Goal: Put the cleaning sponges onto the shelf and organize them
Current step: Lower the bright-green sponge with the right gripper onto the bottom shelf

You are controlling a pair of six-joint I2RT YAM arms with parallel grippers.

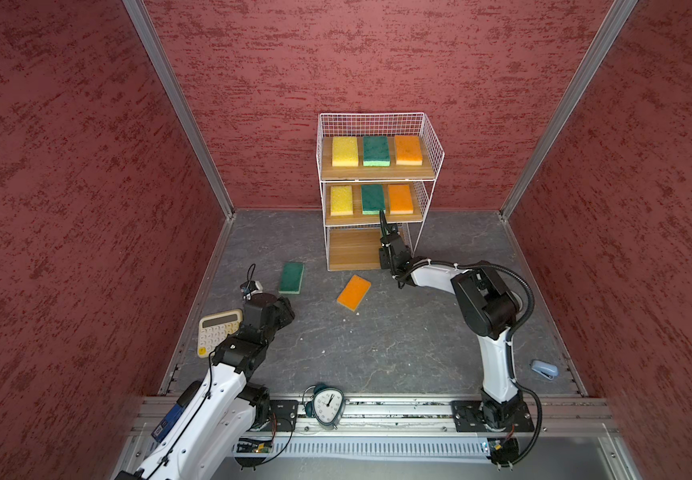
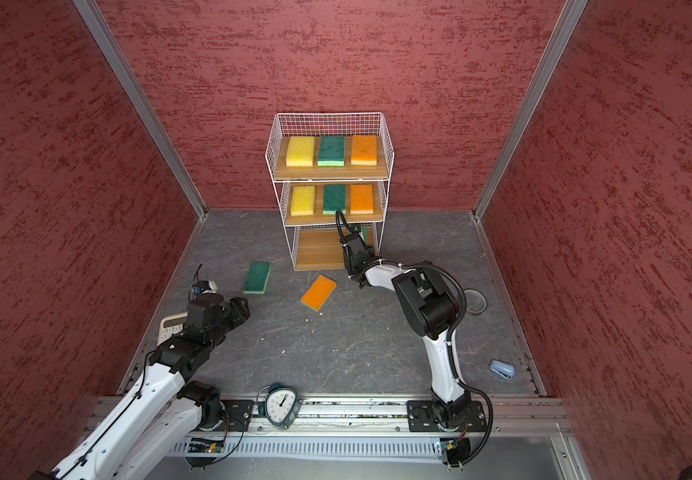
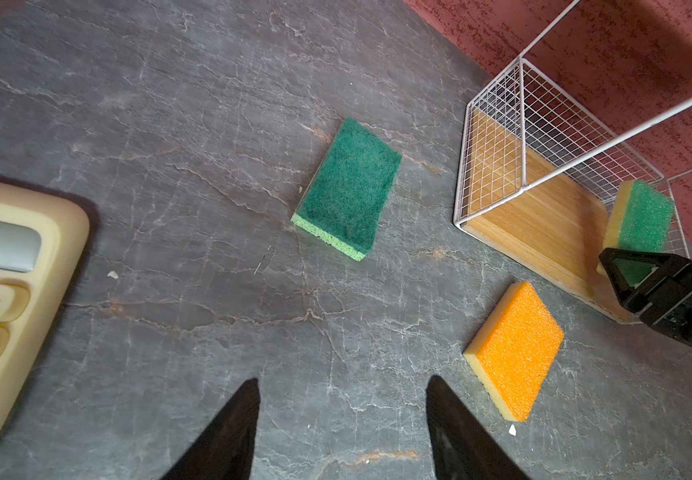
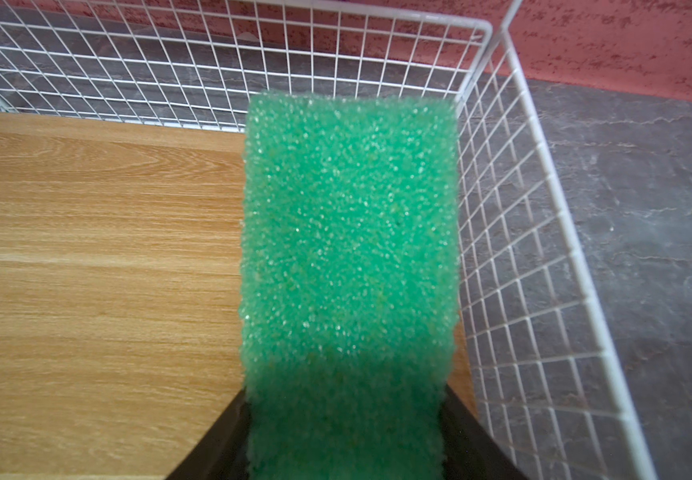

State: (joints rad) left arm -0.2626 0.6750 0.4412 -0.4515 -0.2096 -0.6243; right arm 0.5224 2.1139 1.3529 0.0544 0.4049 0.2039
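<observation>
Shelf [image 1: 350, 249] stands against the back wall, three tiers.

Top board, left to right: yellow sponge [image 1: 344, 151], green sponge [image 1: 376, 151], orange sponge [image 1: 408, 150], side by side with small gaps. Middle board carries the same colour order: second yellow sponge [image 1: 341, 200], second green sponge [image 1: 373, 199], second orange sponge [image 1: 400, 199].

Right gripper [image 4: 346, 399] reaches into the bottom tier at its right end. Its jaws are clamped on the near end of the held green sponge [image 4: 348, 232], which points toward the rear grid and sits just beside the right side grid. Cannot tell whether it touches the board. The rest of the bottom board is bare wood.

On the table in front of the shelf lie a loose green sponge [image 1: 291, 277] and a loose orange sponge [image 1: 353, 292], flat, apart from each other.

Left gripper [image 3: 342, 382] hovers over the table near the calculator [image 1: 216, 330], jaws apart, holding nothing.

Also on the table: clock [image 1: 327, 405] at the front rail, blue stapler [image 1: 543, 369] front right.
</observation>
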